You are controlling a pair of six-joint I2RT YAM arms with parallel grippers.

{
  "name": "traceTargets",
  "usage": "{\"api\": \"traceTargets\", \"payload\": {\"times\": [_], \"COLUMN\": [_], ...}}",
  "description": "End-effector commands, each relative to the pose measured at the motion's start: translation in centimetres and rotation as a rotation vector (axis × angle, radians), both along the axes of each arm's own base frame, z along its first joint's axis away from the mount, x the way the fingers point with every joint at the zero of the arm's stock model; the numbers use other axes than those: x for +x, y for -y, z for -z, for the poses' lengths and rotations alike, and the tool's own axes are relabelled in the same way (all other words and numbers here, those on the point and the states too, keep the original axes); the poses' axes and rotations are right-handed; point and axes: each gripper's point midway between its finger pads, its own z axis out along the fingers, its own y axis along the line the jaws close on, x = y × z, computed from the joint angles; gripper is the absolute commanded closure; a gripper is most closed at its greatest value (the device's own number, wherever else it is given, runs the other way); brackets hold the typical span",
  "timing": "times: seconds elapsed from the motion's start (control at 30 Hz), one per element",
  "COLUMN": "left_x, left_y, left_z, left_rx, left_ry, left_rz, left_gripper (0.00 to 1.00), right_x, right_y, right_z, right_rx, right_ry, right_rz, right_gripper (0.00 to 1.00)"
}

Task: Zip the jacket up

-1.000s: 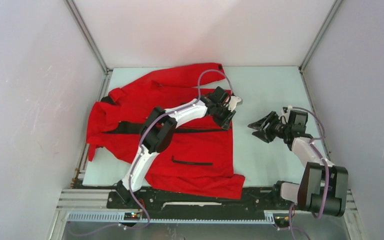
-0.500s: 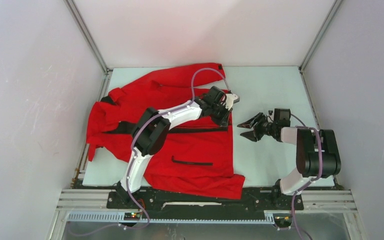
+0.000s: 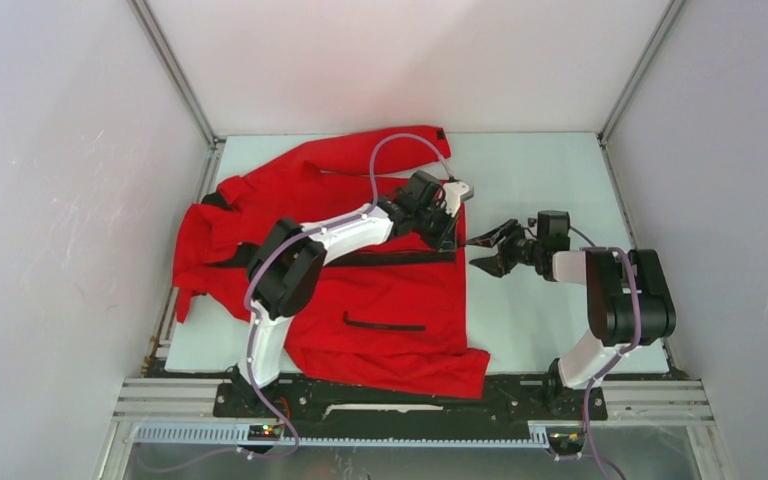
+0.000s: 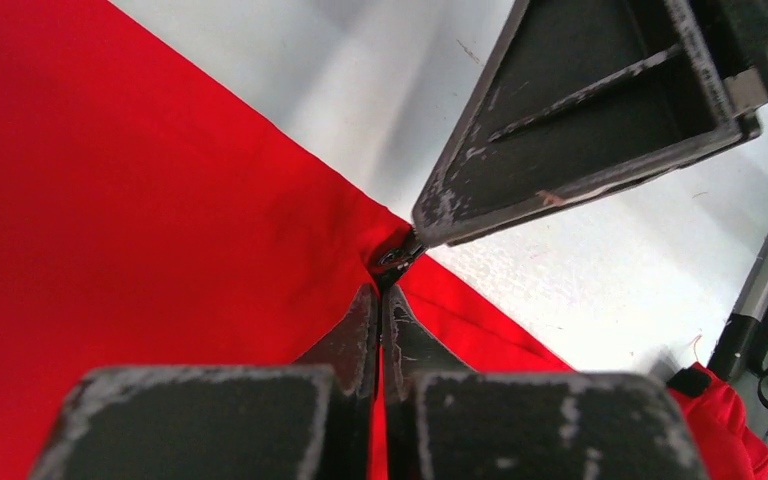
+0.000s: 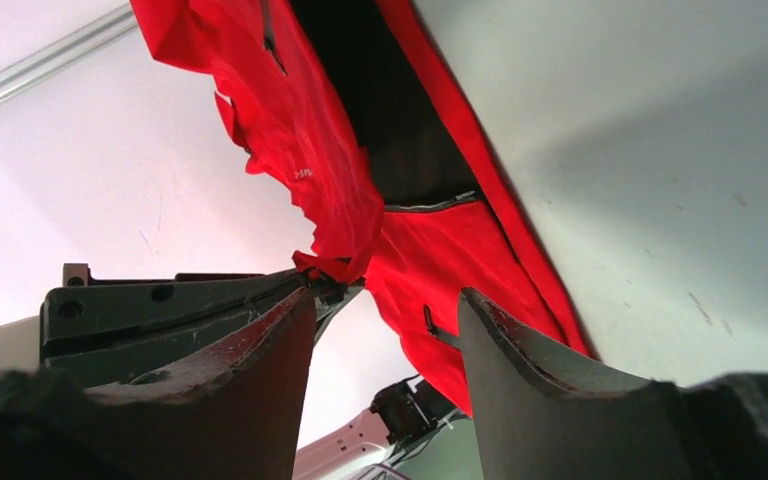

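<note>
The red jacket point(image 3: 360, 290) lies flat on the left half of the table, its black front zipper point(image 3: 400, 259) running toward the right hem. My left gripper point(image 3: 447, 225) sits at that hem. In the left wrist view it point(image 4: 380, 300) is shut on a fold of red fabric point(image 4: 160, 200), just behind the small dark zipper end point(image 4: 397, 256). My right gripper point(image 3: 476, 253) is open beside the hem. One of its fingers point(image 4: 580, 120) touches the zipper end. In the right wrist view the open gripper point(image 5: 385, 297) faces the jacket point(image 5: 420, 240).
Pale green table surface point(image 3: 540, 180) lies right of the jacket, with white walls and metal corner posts point(image 3: 630, 90) around it. A black pocket zip point(image 3: 385, 324) lies on the near front panel. The arm bases stand on the front rail point(image 3: 410, 395).
My right gripper has moved a little left to the jacket's hem and stays open. My left gripper has closed on the fabric and risen slightly.
</note>
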Motion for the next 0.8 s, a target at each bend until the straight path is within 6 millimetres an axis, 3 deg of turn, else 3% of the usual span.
{"api": "traceTargets", "payload": {"times": [0.0, 0.17, 0.4, 0.53, 0.7, 0.77], "left_x": [-0.5, -1.0, -1.5, -1.3, -2.1, -2.1], "left_y": [0.6, 0.3, 0.0, -1.7, -3.3, -3.7], "left_z": [-4.6, -4.9, -4.9, -4.4, -3.2, -3.0], "left_rx": [-0.088, -0.076, -0.084, -0.049, -0.029, -0.033], "left_ry": [0.067, 0.088, 0.066, 0.056, 0.016, 0.034], "left_rz": [-0.006, -0.011, -0.033, -0.09, -0.112, -0.128], "left_gripper": [1.0, 0.92, 0.71, 0.55, 0.27, 0.22], "right_x": [1.0, 1.5, 1.8, 1.7, 1.4, 1.2], "right_y": [-1.7, -2.2, -2.7, -2.4, -2.1, -2.2], "right_z": [-1.2, -1.4, -0.9, -1.1, -1.7, -2.0], "right_rx": [0.061, 0.082, 0.132, 0.104, 0.082, 0.091], "right_ry": [0.015, 0.039, 0.075, 0.128, 0.198, 0.227], "right_rz": [-0.02, -0.024, -0.068, -0.092, -0.127, -0.146], "right_gripper": [0.43, 0.53, 1.0, 1.0, 1.0, 1.0]}}
